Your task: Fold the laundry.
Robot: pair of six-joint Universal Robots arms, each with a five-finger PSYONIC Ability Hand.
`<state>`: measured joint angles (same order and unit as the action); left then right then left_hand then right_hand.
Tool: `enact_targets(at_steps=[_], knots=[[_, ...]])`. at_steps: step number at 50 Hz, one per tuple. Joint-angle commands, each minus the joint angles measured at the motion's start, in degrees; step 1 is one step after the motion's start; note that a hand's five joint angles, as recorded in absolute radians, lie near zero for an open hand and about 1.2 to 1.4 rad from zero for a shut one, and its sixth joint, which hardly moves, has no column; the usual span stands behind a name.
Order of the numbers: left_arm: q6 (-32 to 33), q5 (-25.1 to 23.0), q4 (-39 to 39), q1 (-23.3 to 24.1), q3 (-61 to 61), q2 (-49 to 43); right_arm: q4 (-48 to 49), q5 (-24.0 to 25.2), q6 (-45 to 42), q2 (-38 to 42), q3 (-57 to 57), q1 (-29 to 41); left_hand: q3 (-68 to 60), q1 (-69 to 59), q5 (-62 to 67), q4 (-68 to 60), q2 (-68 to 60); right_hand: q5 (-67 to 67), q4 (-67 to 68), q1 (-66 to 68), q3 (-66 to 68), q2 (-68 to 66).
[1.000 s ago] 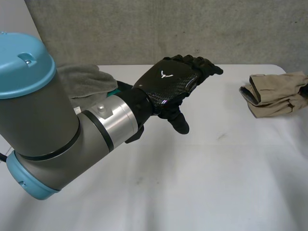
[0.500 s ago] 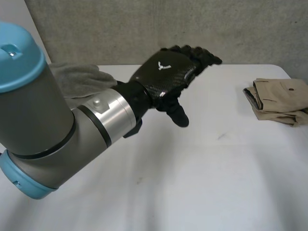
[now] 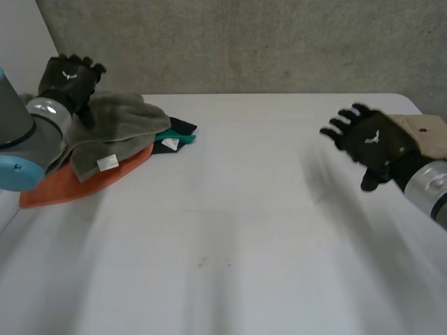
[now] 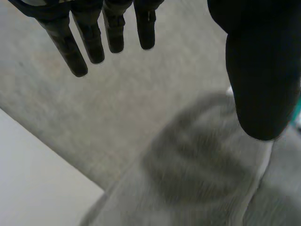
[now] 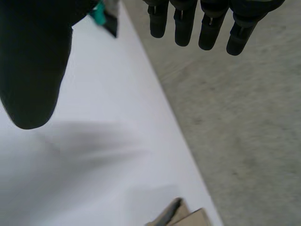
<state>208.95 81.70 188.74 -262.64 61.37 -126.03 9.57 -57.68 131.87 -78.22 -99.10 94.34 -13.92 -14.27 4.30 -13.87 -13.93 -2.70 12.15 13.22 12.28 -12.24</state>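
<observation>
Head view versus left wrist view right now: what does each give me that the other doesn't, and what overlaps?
Head view adds: the right hand open over the table, a tan garment by its wrist, an orange cloth under the grey towel. Left wrist view adds: the palm side of the left hand, fingers straight, holding nothing. Shared: left hand above the grey towel.

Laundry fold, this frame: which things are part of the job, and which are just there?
Job: grey towel, orange cloth under it, teal cloth beside it, tan garment by the right hand, left hand above the towel; both hands open.
Just there: white table, concrete wall.
</observation>
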Motion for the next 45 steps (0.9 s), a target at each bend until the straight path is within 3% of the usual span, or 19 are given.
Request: enact_targets(at_steps=[1, 6, 8, 16, 21, 22, 23, 24, 38, 42, 43, 45], knots=[[0.8, -7.4, 6.4, -5.1, -9.0, -12.9, 0.5, -2.8, 0.2, 0.5, -4.2, 1.7, -17.4, -17.1, 17.1, -17.5, -17.4, 2.7, -2.1, -3.2, -2.3, 2.2], [0.8, -7.6, 7.2, -5.9, -13.6, -18.0, 2.6, -3.0, 0.3, 0.7, -7.2, 1.6, -56.7, -56.4, 56.4, -56.8, -56.7, 2.7, -2.1, -3.2, -2.3, 2.2], [0.8, -7.6, 7.6, -5.9, -13.5, -18.0, 3.5, -3.1, 0.3, 0.7, -8.0, 1.5, -66.0, -65.7, 65.7, -66.1, -66.0, 2.7, -2.1, -3.2, -2.3, 2.2], [-1.0, -7.3, 8.9, -4.7, -11.0, -15.0, 4.6, -4.5, 0.4, 0.6, -8.0, 1.5, -66.1, -65.7, 65.7, -66.1, -66.1, 2.7, -2.1, -3.2, -2.3, 2.2], [-7.6, -7.6, 12.6, -5.1, -8.2, -9.5, 4.6, -5.5, 2.3, 0.4, -8.0, 1.5, -66.1, -65.7, 65.7, -66.1, -66.1, 2.7, -2.1, -3.2, -2.3, 2.2], [-9.7, -7.5, 13.3, -5.2, -7.9, -9.2, 4.6, -5.5, 2.9, 0.4, -8.2, 1.5, -37.5, -37.1, 37.1, -37.5, -37.4, 2.7, -2.1, -3.2, -2.3, 2.2], [-10.3, -7.6, 13.4, -5.2, -7.8, -9.3, 4.6, -5.5, 3.2, 0.4, -8.3, 1.5, -16.9, -16.5, 16.5, -16.9, -16.8, 2.7, -2.1, -3.2, -2.3, 2.2], [-10.8, -7.7, 13.4, -5.3, -7.9, -9.5, 4.7, -5.4, 3.7, 0.4, -8.3, 1.5, -6.7, -6.3, 6.3, -6.7, -6.6, 2.7, -2.1, -3.2, -2.3, 2.2], [-11.3, -7.9, 12.0, -7.5, -17.1, -21.5, 4.8, -5.2, 7.1, 0.5, -7.7, 1.4, -9.4, -9.1, 9.0, -9.5, -9.4, 2.7, -2.1, -3.2, -2.3, 2.2], [-11.3, -7.9, 9.2, -7.7, -20.2, -23.8, 5.1, -5.4, 7.2, 0.5, -7.2, 1.5, -36.1, -35.7, 35.7, -36.1, -36.1, 2.7, -2.1, -3.2, -2.3, 2.2], [-11.3, -7.8, 8.8, -7.5, -20.2, -23.7, 5.3, -5.5, 7.2, 0.5, -7.2, 1.5, -50.7, -50.3, 50.3, -50.7, -50.6, 2.7, -2.1, -3.2, -2.3, 2.2], [-11.4, -7.4, 8.7, -6.9, -20.1, -23.4, 5.7, -5.6, 7.3, 0.5, -6.8, 1.5, -66.0, -65.7, 65.6, -66.1, -66.0, 2.7, -2.1, -3.2, -2.3, 2.2]])
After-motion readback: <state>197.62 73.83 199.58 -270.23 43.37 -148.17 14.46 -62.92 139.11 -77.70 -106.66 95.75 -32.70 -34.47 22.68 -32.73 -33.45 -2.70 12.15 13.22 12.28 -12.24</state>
